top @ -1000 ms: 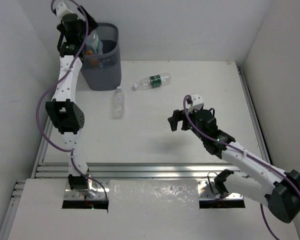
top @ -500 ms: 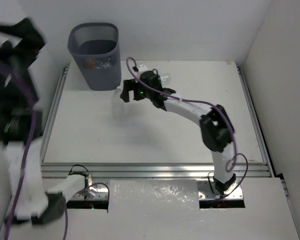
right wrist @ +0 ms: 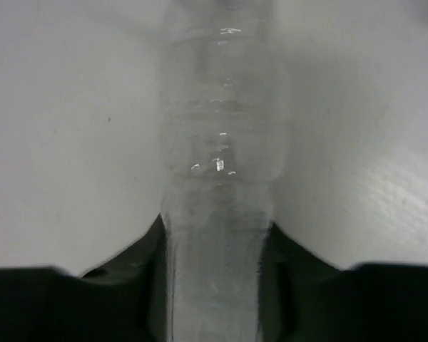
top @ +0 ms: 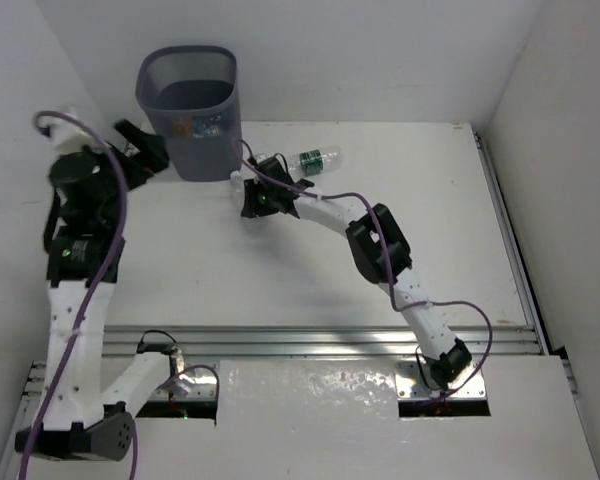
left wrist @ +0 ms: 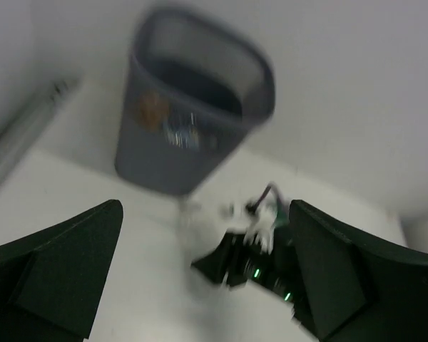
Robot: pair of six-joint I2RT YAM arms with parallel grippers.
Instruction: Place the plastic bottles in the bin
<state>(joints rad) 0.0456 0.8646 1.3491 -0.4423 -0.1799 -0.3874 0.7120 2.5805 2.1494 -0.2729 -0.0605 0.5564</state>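
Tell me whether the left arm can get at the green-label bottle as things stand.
Probably not directly. The left gripper hangs open left of the bin, and the green-label bottle lies on the bin's other side, beyond the right gripper, which sits around the clear bottle in between.

Blur smeared the whole left wrist view: the bin had soft edges, the coloured patches on its wall could not be read, and the right gripper was a dark smudge. The left fingers were cut off at the lower corners. In the right wrist view, the clear bottle ran past the top and bottom edges, and the right fingers showed as broad dark shapes against both its sides. From above, that gripper hid most of the bottle, and the plastic bottles inside the bin were too small to count.
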